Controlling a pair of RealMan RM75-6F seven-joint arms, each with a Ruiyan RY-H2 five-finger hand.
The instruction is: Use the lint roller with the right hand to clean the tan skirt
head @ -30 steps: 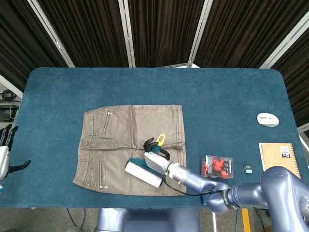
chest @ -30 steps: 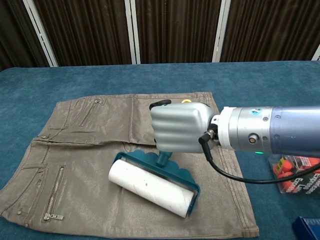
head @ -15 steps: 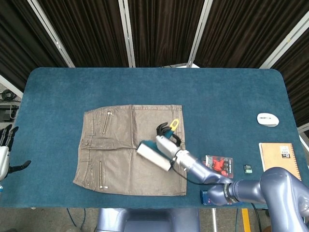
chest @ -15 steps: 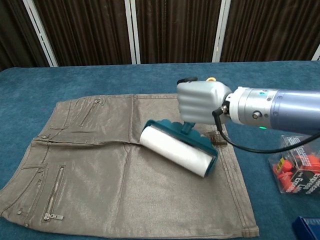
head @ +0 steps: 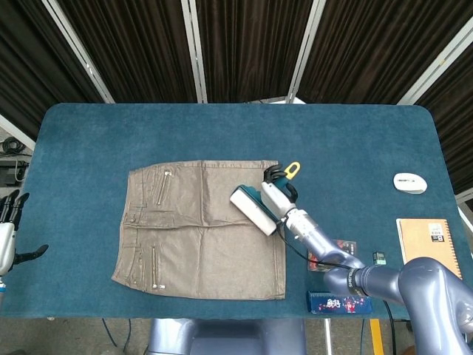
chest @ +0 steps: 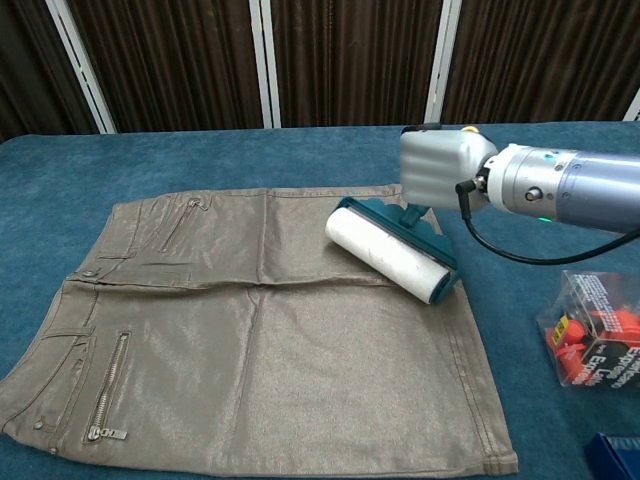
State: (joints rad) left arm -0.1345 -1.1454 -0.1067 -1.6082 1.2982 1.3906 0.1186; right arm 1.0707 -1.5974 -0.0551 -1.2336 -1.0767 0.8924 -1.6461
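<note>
A tan skirt (head: 199,225) (chest: 240,330) lies flat on the blue table, zips on its left half. My right hand (head: 278,194) (chest: 440,168) grips the teal handle of the lint roller. The roller's white drum (head: 251,210) (chest: 388,255) rests on the skirt's upper right part, near its right edge. A yellow loop (head: 293,170) sticks out of the handle's end behind the hand. My left hand (head: 9,229) hangs off the table's left edge, fingers apart and holding nothing.
A clear packet of red pieces (head: 332,255) (chest: 595,340) lies right of the skirt, a blue pack (head: 338,302) nearer the front edge. Further right are a small dark object (head: 380,257), an orange notebook (head: 425,240) and a white mouse (head: 409,182).
My right hand has drawn the roller across the skirt from its lower middle up and to the right, toward the far right corner. The left hand has not moved.
</note>
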